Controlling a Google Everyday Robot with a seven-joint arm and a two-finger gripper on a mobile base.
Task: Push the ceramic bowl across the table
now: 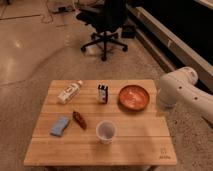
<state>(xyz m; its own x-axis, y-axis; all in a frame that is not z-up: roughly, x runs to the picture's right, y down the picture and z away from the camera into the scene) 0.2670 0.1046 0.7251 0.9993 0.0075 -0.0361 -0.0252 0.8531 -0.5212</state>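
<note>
camera view: pincer (161, 106) beside ceramic bowl (134, 96)

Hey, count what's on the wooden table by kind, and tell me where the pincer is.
ceramic bowl: 1
plastic cup: 1
white bottle: 1
small dark box: 1
blue cloth: 1
reddish-brown item: 1
Total: 6
pincer: partly open, by the table right edge, beside the bowl.
</note>
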